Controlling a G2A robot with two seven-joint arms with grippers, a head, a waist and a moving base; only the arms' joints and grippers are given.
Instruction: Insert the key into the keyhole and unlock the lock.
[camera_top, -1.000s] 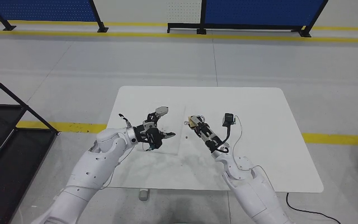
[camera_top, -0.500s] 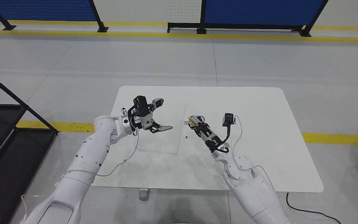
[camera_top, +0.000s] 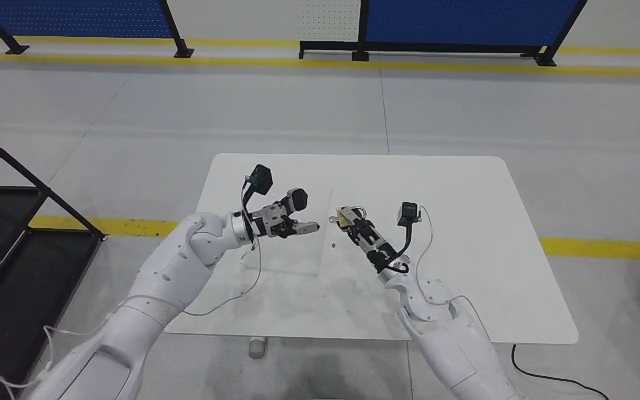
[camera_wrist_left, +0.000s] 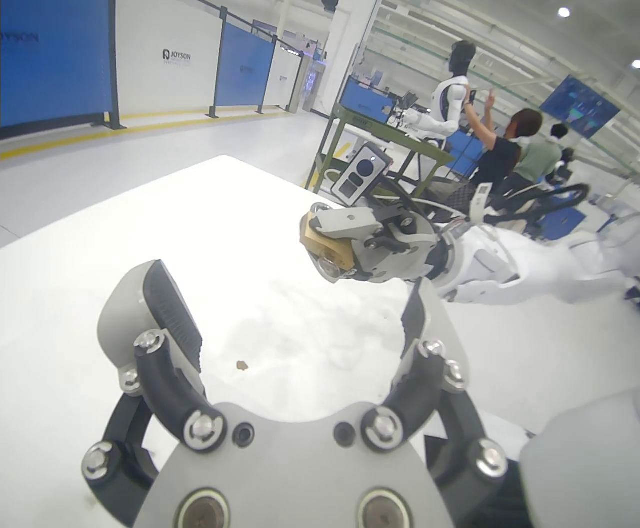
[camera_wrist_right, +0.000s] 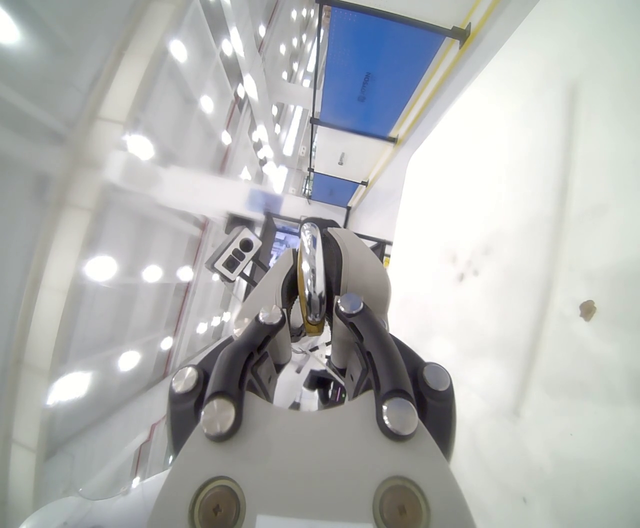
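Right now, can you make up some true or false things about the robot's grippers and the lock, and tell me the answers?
1. The right gripper is holding the padlock. True.
2. The left gripper is holding a key. False: it is open, with nothing between its fingers.
3. The padlock is lying loose on the table. False: the right gripper is clamped on it.
4. A small brown speck sits on the white table. True.
5. The two grippers are apart, not touching. True.
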